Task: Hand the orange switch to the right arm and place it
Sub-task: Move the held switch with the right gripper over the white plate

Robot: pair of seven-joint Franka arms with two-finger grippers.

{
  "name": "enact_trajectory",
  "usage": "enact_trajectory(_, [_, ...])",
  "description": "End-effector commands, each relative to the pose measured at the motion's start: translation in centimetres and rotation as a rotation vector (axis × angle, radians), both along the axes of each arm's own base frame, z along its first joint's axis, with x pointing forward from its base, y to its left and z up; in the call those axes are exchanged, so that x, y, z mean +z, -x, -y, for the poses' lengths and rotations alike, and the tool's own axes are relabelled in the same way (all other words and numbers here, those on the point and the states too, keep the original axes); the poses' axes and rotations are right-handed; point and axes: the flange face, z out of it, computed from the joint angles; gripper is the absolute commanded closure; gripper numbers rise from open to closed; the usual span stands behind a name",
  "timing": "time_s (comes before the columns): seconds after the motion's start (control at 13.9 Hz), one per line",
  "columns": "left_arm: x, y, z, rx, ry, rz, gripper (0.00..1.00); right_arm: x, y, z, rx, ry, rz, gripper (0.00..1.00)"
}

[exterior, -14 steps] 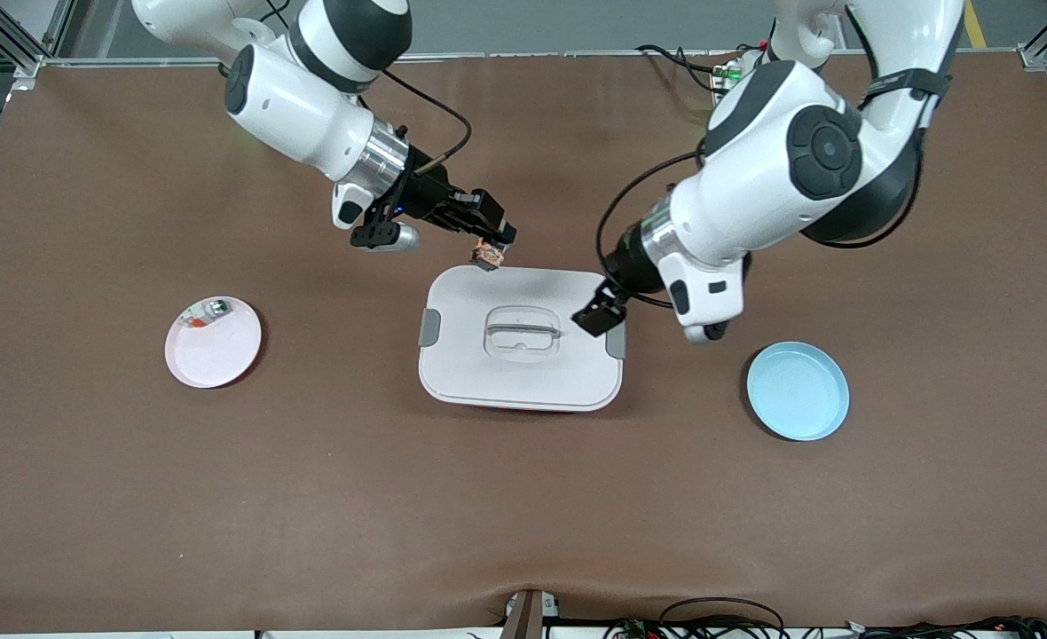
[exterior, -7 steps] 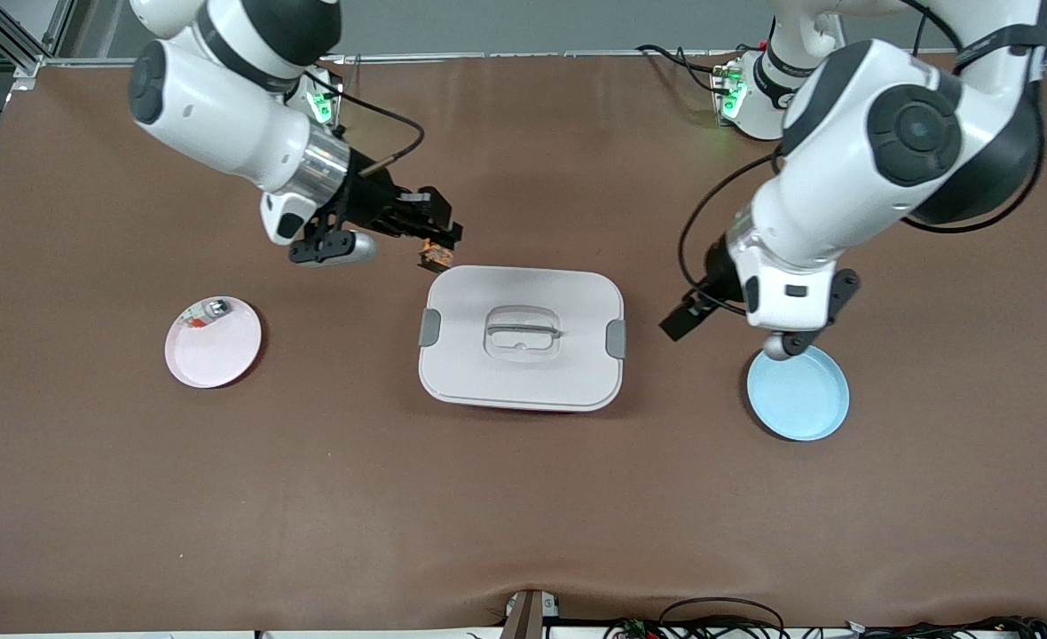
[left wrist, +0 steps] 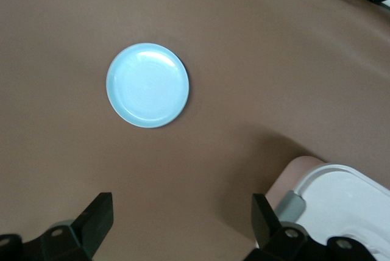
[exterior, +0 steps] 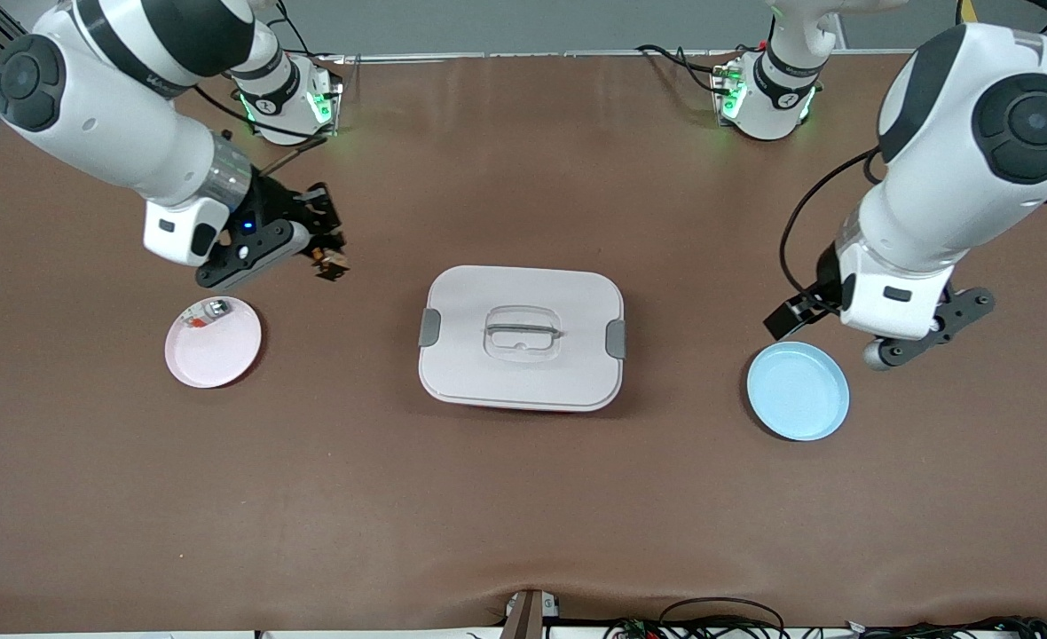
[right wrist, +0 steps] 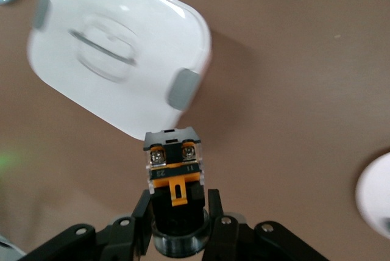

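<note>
One orange switch (right wrist: 173,169), clamped in your right gripper (exterior: 326,259) over bare table near pink plate (exterior: 213,348); left gripper (left wrist: 183,221) spread wide, holding nothing.

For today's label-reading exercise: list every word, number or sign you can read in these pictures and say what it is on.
None reads for certain.
Orange switch, shut in the right gripper: small marks on its orange band, too blurred.
Right arm's black band: faint lettering, too small.
White lidded box, blue plate, pink plate: no text.
</note>
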Motion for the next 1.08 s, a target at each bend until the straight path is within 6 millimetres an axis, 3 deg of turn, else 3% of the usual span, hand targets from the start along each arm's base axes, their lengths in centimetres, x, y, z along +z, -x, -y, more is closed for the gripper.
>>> enact_trajectory(0.0, [2.4,0.6,-4.2,-0.095,-0.034,0.004,0.0,0.4,0.0,2.0,0.166,0.114,0.037,1.0])
enact_trajectory(0.14, [3.4,1.0,-6.4,-0.148,-0.043,-0.009,0.0,0.4,-0.1,3.2,0.297,0.187,0.064,1.0])
enact_trajectory(0.29, [4.0,1.5,-7.4,-0.161,-0.049,-0.023,0.0,0.4,0.0,4.4,0.379,0.229,0.076,1.0])
enact_trajectory(0.5, [4.9,2.4,-9.3,-0.18,-0.047,-0.059,0.0,0.0,-0.1,7.6,0.519,0.257,0.077,1.0])
enact_trajectory(0.79, [6.2,4.6,-10.6,-0.305,-0.057,-0.061,0.0,-2.1,0.4,12.4,0.645,0.279,0.079,1.0])
enact_trajectory(1.01, [6.4,6.2,-11.5,-0.325,-0.063,-0.073,0.0,-5.5,1.2,15.7,0.732,0.286,0.119,1.0])
